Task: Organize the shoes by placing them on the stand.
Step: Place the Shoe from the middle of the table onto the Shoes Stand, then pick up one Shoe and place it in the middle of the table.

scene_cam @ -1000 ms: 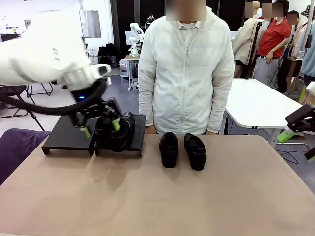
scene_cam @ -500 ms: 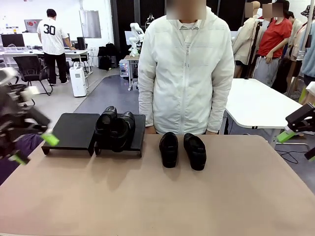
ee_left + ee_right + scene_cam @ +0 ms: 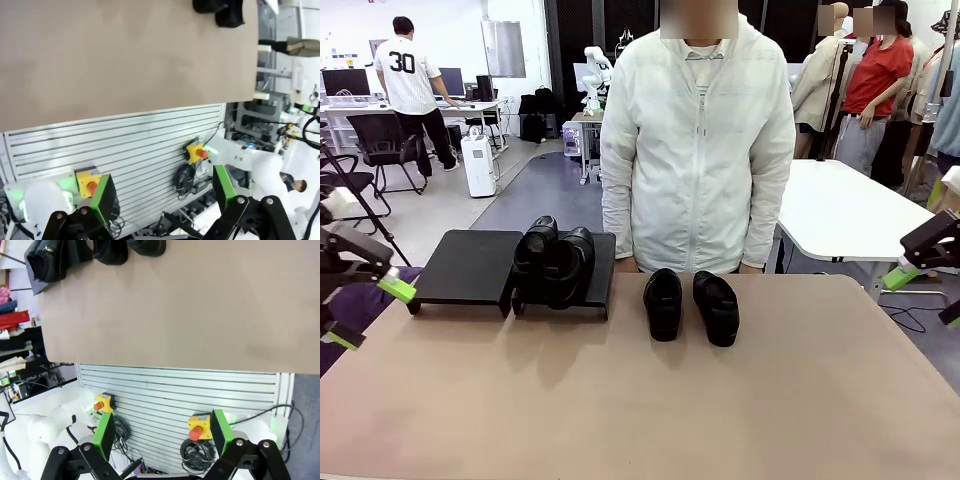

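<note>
Two black shiny shoes (image 3: 552, 262) sit side by side on the right platform of the stand (image 3: 603, 262); its left platform (image 3: 470, 264) is bare. On the table in front of the person lie two more shoes, one (image 3: 663, 303) beside the other (image 3: 716, 308). My left gripper (image 3: 368, 313) hangs open off the table's left edge, far from the shoes. My right gripper (image 3: 928, 295) is open off the right edge. In the left wrist view the left gripper (image 3: 162, 195) holds nothing. The right gripper (image 3: 161, 432) holds nothing, with shoes (image 3: 111, 251) far off at the top.
A person in a white jacket (image 3: 698, 140) stands at the table's far side, right behind the two loose shoes. The tan tabletop (image 3: 640, 400) stretches bare toward the near edge. A white table (image 3: 850, 210) stands behind at the right.
My left arm has pulled back from the shoes on the right platform to the table's far left edge, leaving the shoe there. The right arm and the loose shoes have not moved.
</note>
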